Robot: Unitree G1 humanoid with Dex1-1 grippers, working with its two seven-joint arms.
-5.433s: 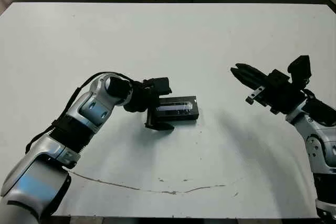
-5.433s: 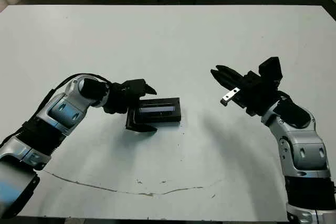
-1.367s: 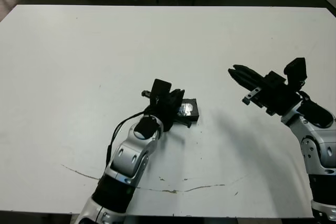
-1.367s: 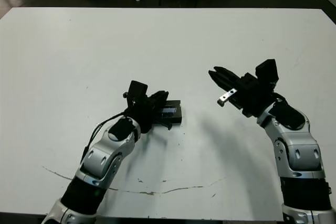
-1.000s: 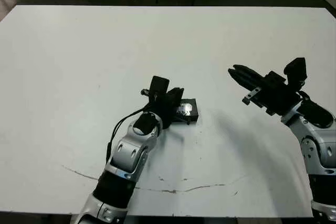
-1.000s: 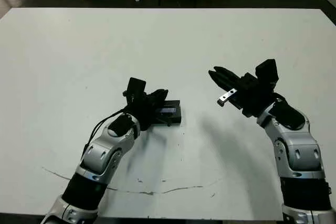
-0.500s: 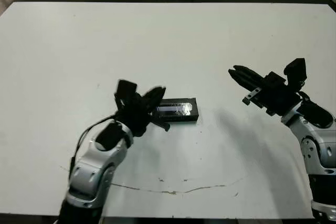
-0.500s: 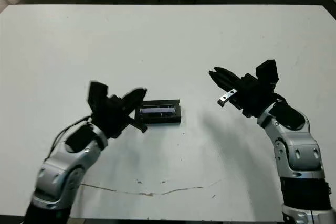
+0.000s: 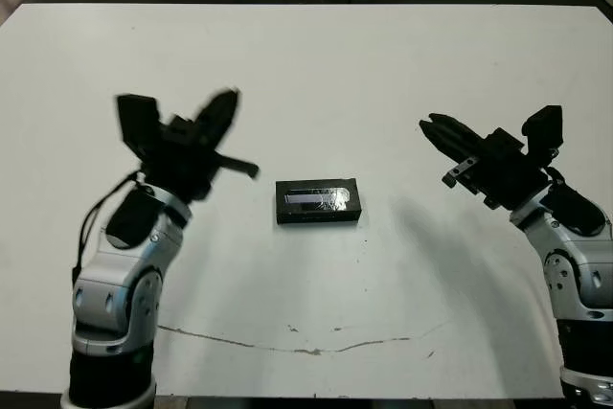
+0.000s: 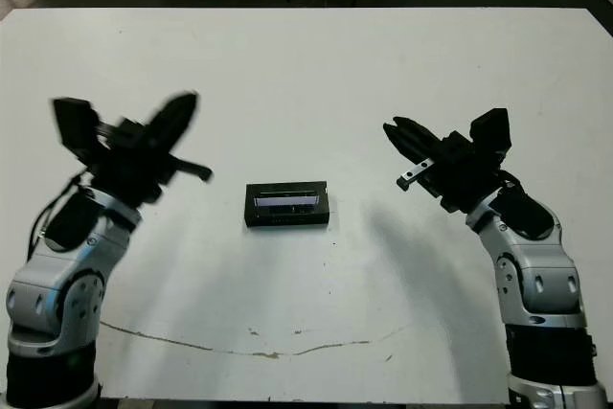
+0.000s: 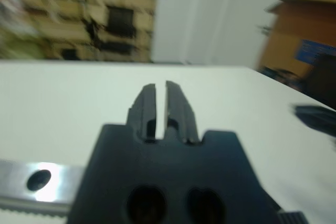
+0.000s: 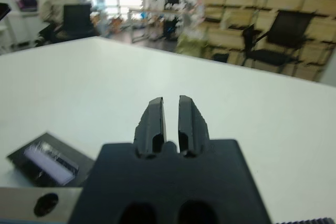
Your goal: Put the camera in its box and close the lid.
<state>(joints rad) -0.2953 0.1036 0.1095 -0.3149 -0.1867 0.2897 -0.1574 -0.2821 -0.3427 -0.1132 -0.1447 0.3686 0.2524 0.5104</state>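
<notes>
The box (image 9: pixel 318 201) lies flat in the middle of the white table with the black lid (image 9: pixel 317 196) on top, its glossy window strip facing up. It also shows in the right wrist view as the box (image 12: pixel 47 159). The camera is hidden under the lid. My left gripper (image 9: pixel 228 102) hangs raised well to the left of the box, blurred, fingers together and holding nothing; the left wrist view shows the left gripper (image 11: pixel 160 85) with only a thin slit. My right gripper (image 9: pixel 428 125) hovers to the right of the box, shut and empty, as the right gripper (image 12: pixel 170 99) confirms.
A thin dark scratch line (image 9: pixel 287 347) runs along the table near its front edge. Beyond the far edge are chairs (image 12: pixel 275 35) and a seated person (image 12: pixel 55 1). A brown cardboard carton (image 11: pixel 307 24) stands off to one side of the table.
My left arm has pulled away from the box, swinging up and to the left. The box stays in place with the lid on. The right arm has not moved.
</notes>
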